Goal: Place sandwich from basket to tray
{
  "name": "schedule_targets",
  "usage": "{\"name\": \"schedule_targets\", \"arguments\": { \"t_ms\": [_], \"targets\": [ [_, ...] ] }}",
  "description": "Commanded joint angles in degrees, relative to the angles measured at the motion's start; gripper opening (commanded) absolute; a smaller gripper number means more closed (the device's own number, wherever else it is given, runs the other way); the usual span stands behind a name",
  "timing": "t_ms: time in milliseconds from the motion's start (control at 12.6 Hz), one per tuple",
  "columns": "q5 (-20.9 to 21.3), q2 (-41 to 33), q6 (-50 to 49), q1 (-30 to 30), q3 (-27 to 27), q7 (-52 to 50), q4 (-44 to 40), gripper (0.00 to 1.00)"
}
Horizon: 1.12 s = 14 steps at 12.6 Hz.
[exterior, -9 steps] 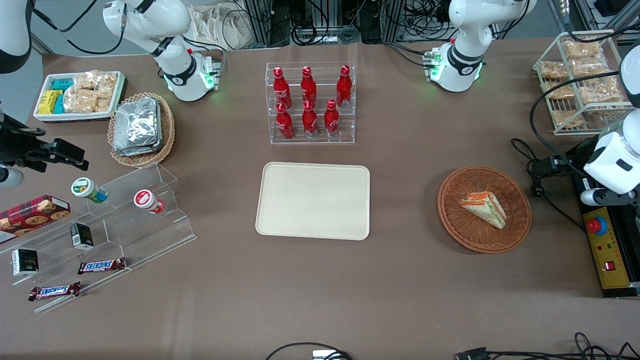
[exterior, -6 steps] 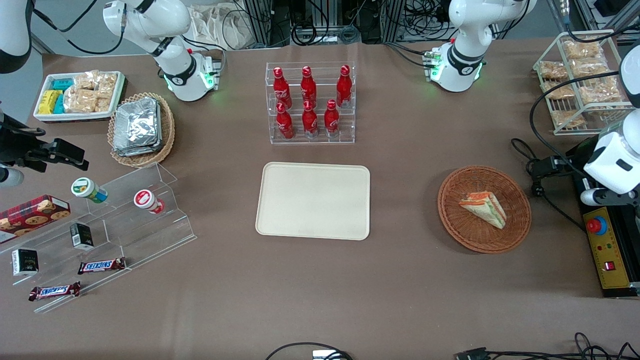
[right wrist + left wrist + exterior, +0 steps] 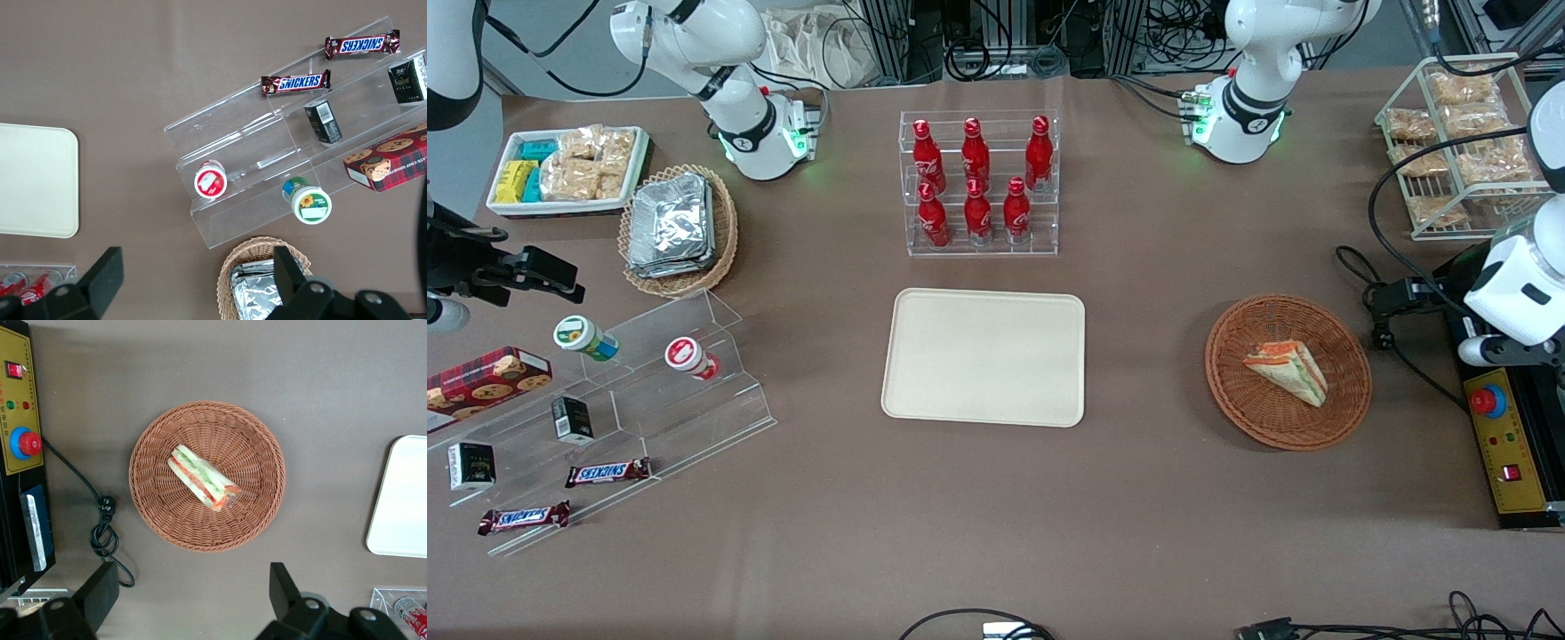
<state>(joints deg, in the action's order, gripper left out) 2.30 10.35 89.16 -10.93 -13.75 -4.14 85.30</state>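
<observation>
Sandwich lies in wicker basket, toward working arm's end of counter. Tray mid-counter, bare. Pincer hovers high above basket, spread wide, holding nothing.

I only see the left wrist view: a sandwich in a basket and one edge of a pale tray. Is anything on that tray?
Observer: No. The front view shows the whole tray bare.
Operator: What stands near it?
Observer: A clear rack of red bottles, farther from the front camera than the tray.
Operator: And where is my gripper?
Observer: In the front view the open gripper shows just off the rim of the basket, toward the working arm's end of the table. The sandwich lies in the basket, untouched.
</observation>
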Motion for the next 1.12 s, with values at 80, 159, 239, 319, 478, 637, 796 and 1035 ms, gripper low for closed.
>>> {"name": "schedule_targets", "arguments": {
  "t_ms": [80,159,239,319,478,637,796,1035],
  "targets": [
    [-0.36,-0.07,-1.8,0.12,-0.14,-12.23,2.22,1.0],
    [-0.45,0.02,-1.19,0.12,-0.23,-16.65,3.54,1.0],
    [-0.54,-0.07,-0.23,0.21,-0.23,-18.95,5.3,1.0],
    [-0.63,-0.76,1.7,0.12,-0.23,-19.58,7.49,1.0],
    [-0.98,-1.3,6.79,-0.14,-0.23,-21.33,11.62,1.0],
    [-0.98,-0.77,11.0,-0.14,-0.23,-27.82,16.36,1.0],
    [-0.98,-0.77,19.52,0.03,-0.23,-34.85,22.95,1.0],
    [-0.81,1.42,24.65,0.21,-0.31,-47.58,28.06,1.0]
  ]
}}
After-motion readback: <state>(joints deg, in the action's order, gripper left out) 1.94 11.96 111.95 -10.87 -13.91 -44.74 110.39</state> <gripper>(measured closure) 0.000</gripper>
